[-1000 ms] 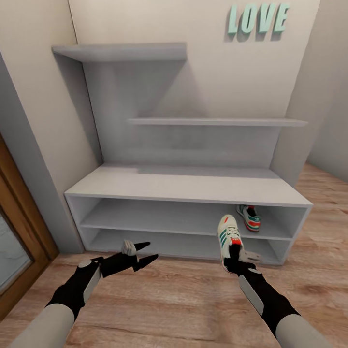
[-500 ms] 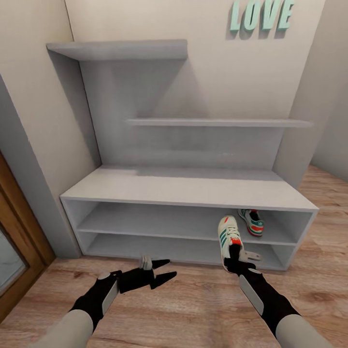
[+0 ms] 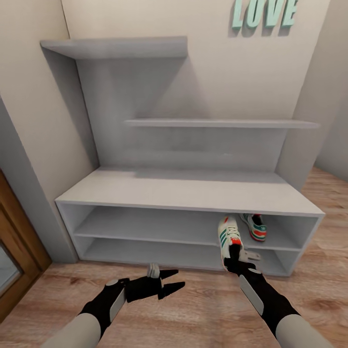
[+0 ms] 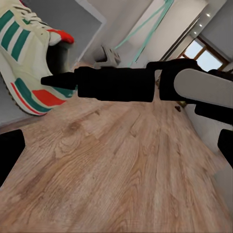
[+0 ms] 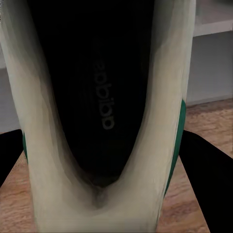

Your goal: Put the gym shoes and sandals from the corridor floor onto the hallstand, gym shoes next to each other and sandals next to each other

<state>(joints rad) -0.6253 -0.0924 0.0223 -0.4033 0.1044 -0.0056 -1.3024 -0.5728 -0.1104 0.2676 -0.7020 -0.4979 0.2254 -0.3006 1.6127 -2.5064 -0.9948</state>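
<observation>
The right gripper (image 3: 238, 258) holds a cream-white gym shoe (image 3: 228, 240) by its heel end, jaws closed on the collar, toe pointing toward the hallstand (image 3: 188, 191). The shoe hangs above the corridor floor (image 3: 193, 309), just in front of the unit's open shelves. The right wrist view looks straight down into the shoe's dark insole (image 5: 104, 97), pale sidewalls on both sides.

Over the last second the rack has grown larger and slid lower in the head view, which reads as the robot closing in on it rather than the furniture moving. The left gripper (image 3: 171, 286), jaws apart and carrying nothing, has swung inward from the left toward the middle, low over the planks; the held shoe has kept its place against the right arm. By this reading the carry is nearly over and the shelf placement comes next.

The second gym shoe (image 3: 254, 226) already sits on the upper of the two low shelves (image 3: 145, 229), near its right end, just beyond the carried one. The rest of that shelf, the bottom shelf (image 3: 145, 251) and the bench top look bare. Pale green letters (image 3: 263, 13) hang on the wall above.
</observation>
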